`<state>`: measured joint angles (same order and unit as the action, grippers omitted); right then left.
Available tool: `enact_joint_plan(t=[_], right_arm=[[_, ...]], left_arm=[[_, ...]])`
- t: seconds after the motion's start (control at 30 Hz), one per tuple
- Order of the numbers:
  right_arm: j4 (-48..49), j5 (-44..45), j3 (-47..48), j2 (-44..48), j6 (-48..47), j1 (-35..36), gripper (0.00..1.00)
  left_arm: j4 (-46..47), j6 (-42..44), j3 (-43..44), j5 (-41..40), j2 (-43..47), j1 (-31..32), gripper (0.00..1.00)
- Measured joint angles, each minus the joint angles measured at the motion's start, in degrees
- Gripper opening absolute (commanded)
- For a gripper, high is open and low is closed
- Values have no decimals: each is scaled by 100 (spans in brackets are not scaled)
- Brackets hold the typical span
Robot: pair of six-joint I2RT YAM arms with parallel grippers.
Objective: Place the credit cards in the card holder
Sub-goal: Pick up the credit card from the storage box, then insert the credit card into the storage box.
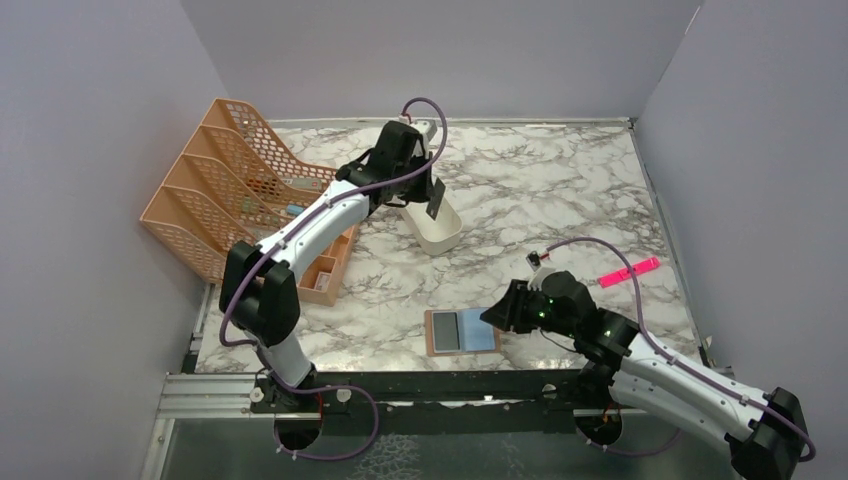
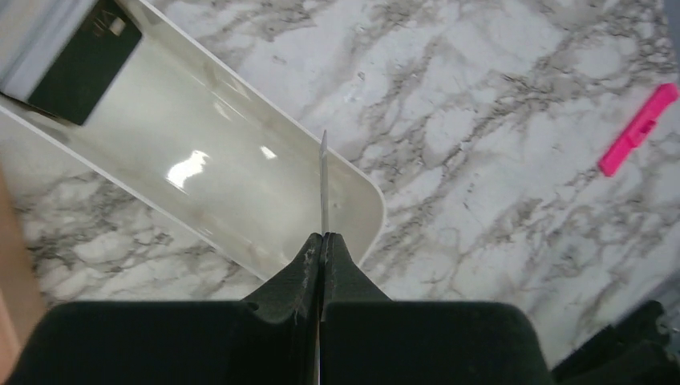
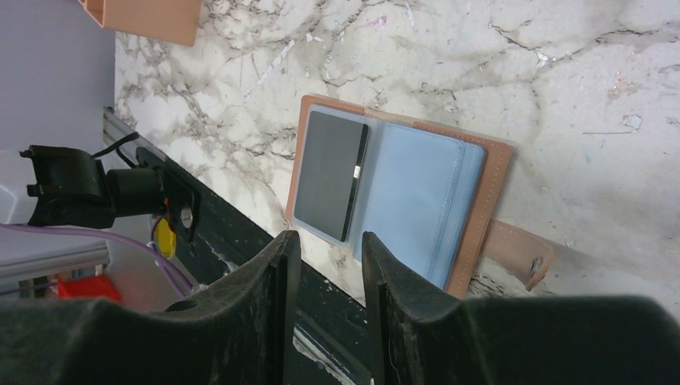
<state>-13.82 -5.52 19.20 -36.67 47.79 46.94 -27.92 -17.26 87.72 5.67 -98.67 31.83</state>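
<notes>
The tan card holder (image 1: pixel 429 334) lies open near the table's front edge. A dark grey card (image 1: pixel 443 331) sits in its left half and light blue sleeves (image 1: pixel 477 329) in its right half. In the right wrist view the holder (image 3: pixel 491 180) shows the dark card (image 3: pixel 329 172), the blue sleeves (image 3: pixel 417 200) and the snap strap (image 3: pixel 517 253). My right gripper (image 3: pixel 329 241) is open and empty at the holder's right side (image 1: pixel 497 314). My left gripper (image 2: pixel 323 238) is shut on a dark card (image 1: pixel 435 200), seen edge-on (image 2: pixel 323 180), above the white tray (image 2: pixel 240 200). Another dark card (image 2: pixel 84 60) lies in that tray.
The white oblong tray (image 1: pixel 440 232) stands mid-table behind the holder. An orange mesh file rack (image 1: pixel 225 185) fills the left side. A pink highlighter (image 1: pixel 630 272) lies at the right, also in the left wrist view (image 2: pixel 637 128). Grey walls enclose the table.
</notes>
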Motion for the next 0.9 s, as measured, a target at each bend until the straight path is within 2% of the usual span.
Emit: enact_joint_plan(t=[0.4, 0.47, 0.67, 0.77, 0.9], right_arm=[[31, -142, -96, -50, 109, 0, 39], [44, -164, -96, -48, 140, 0, 39], [98, -212, -234, 61, 269, 0, 39], [101, -249, -356, 131, 367, 0, 39], [140, -273, -428, 216, 490, 0, 39]], left_arm=[[1154, -1910, -1707, 1606, 1224, -72, 0], [1567, -2203, -2118, 1827, 1399, -94, 0], [3381, -3989, -3923, 3034, 1784, -107, 0], [3731, -4476, -4387, 3298, 1884, -101, 0], [4109, -4959, -4990, 3392, 2520, -90, 0]])
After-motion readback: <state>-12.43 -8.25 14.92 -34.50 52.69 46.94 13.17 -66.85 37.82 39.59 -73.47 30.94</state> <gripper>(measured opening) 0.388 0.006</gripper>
